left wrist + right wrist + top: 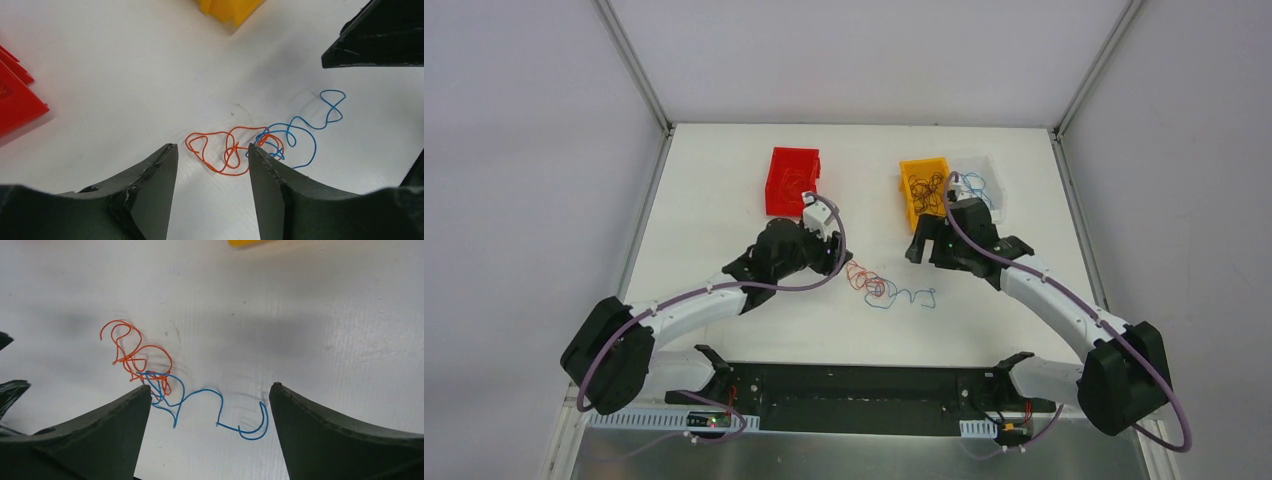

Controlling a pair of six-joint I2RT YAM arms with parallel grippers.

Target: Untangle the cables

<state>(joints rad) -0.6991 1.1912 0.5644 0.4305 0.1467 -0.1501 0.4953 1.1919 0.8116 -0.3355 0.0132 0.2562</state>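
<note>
Cables (889, 288), orange tangled into blue, lie on the desk (724, 200) between the arms. Left fingers (155, 175) straddle the orange end, right fingers (310, 420) the blue; both open and empty, likely readying opposite pulls.

The cables (890, 288) lie on the table (724, 200), between the left gripper (837, 262) and the right gripper (921, 251). Behind the left gripper sits the left bin (790, 181). Behind the right gripper sit the middle bin (911, 203) and the right bin (990, 178), side by side, with more cables (927, 188) inside.
</note>
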